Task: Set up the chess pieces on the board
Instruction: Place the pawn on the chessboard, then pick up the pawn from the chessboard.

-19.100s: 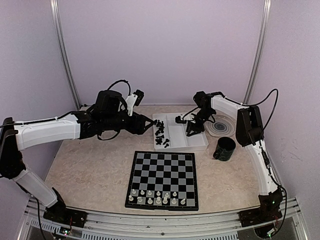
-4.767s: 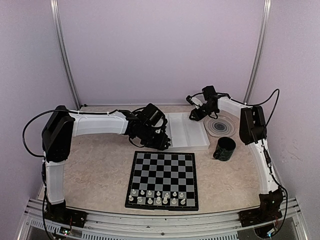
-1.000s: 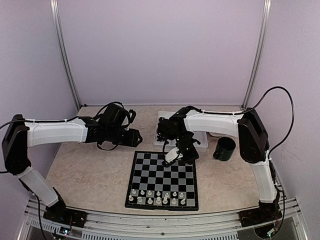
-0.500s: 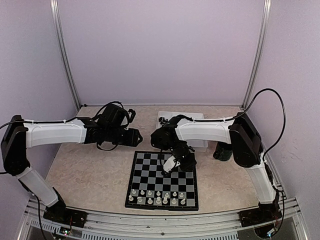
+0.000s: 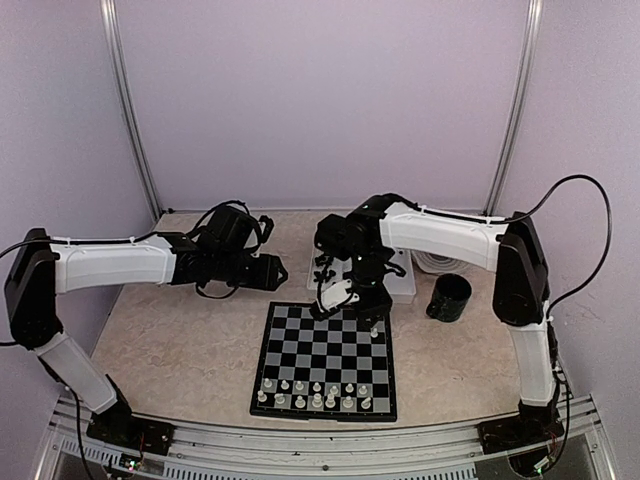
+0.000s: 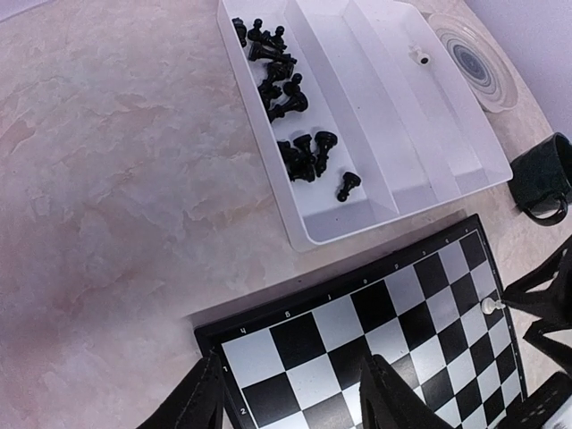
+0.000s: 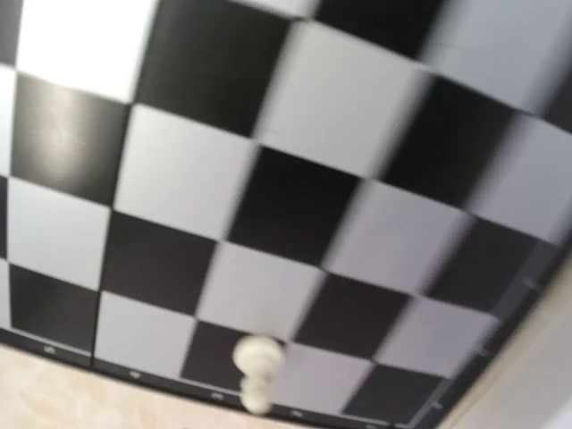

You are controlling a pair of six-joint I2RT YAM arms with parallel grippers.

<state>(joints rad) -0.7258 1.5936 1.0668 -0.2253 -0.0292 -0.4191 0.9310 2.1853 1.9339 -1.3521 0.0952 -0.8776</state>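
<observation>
The board point(image 5: 325, 355) lies at the table's middle front and also shows in the left wrist view point(image 6: 357, 322). Several white pieces point(image 5: 315, 395) fill its two near rows. One white pawn point(image 6: 488, 306) stands free near its far right corner, blurred in the right wrist view point(image 7: 257, 366). My right gripper point(image 5: 365, 318) hovers just beside that pawn; its two dark fingers point(image 6: 541, 290) stand apart, holding nothing. Several black pieces point(image 6: 286, 98) lie in the tray's left compartment. My left gripper point(image 6: 290, 380) is open and empty over the board's far left corner.
The white tray point(image 6: 402, 116) sits behind the board, with one small white piece point(image 6: 420, 55) in a right compartment. A striped plate point(image 6: 478, 63) and a dark mug point(image 5: 450, 297) stand to the tray's right. Walls enclose the table.
My right gripper dipped over the board's far right part, then lifted back toward the far edge, leaving the white pawn standing. The left arm has moved lower.
</observation>
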